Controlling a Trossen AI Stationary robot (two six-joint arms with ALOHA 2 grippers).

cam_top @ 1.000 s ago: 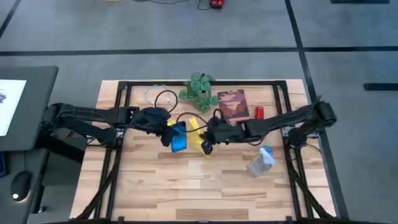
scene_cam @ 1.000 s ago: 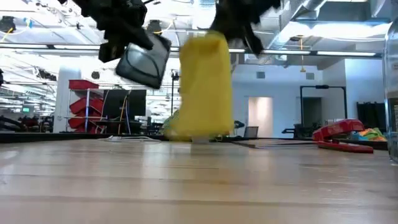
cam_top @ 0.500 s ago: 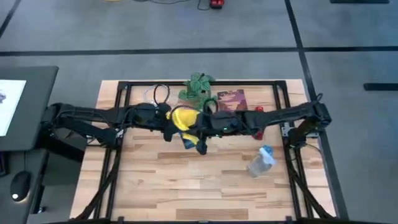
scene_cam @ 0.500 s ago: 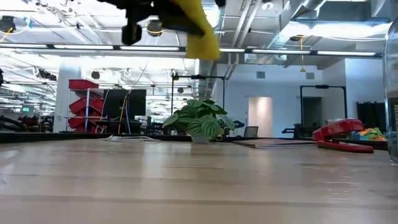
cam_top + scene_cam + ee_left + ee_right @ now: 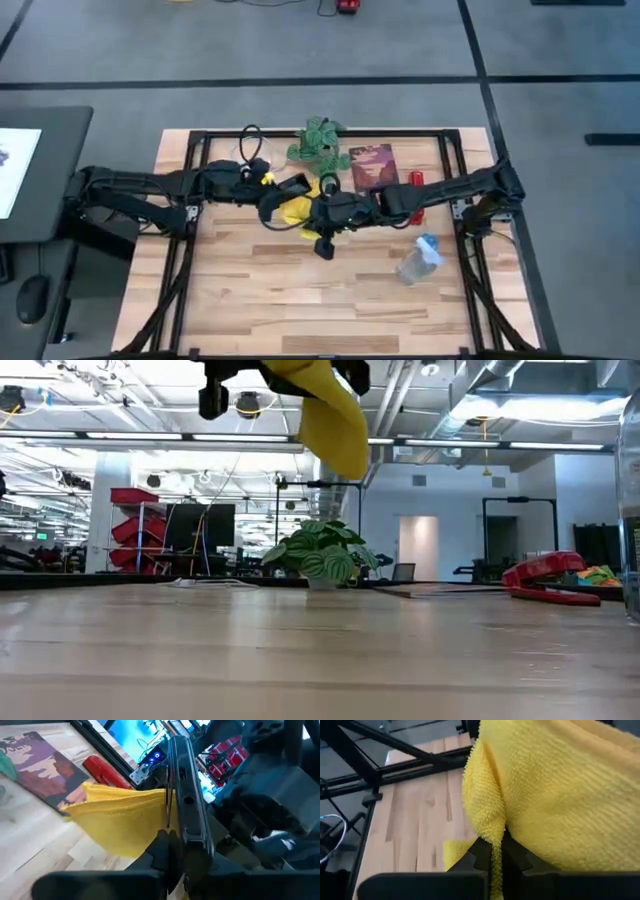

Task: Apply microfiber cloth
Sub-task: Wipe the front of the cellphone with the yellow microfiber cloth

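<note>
The black smartphone (image 5: pixel 184 790) is held up high over the table's middle by my left gripper (image 5: pixel 175 847), which is shut on it. The yellow microfiber cloth (image 5: pixel 560 795) is bunched against one face of the phone (image 5: pixel 291 186) and hangs clear of the table (image 5: pixel 335 415). My right gripper (image 5: pixel 497 851) is shut on the cloth, right beside the left gripper (image 5: pixel 272 196), and comes in from the table's right side (image 5: pixel 320 212). My left gripper pinches the smartphone between its two fingers, across the phone's thin edge near one end (image 5: pixel 187 837). The phone stands edge-on and is lifted clear of the table, with the cloth against one face. My right gripper pinches a bunched fold of the cloth (image 5: pixel 495 837) between its two fingers, several layers thick. The cloth spreads out beyond the fingers toward the phone, and a loose part (image 5: pixel 338 440) hangs down slack, well above the table.
A potted plant (image 5: pixel 320 140), a dark red booklet (image 5: pixel 373 168) and a red stapler (image 5: pixel 418 182) sit along the far side. A clear plastic bottle (image 5: pixel 420 258) lies near the right. A white cable (image 5: pixel 245 152) lies at the far left. Bare wood (image 5: pixel 300 300) fills the near half.
Both grippers have risen from low over the table, lifting the phone and the cloth, whose lower end had been on the table. My right gripper has gone left and brought the cloth against the phone. In the last half second the cloth's loose part has hung lower.
</note>
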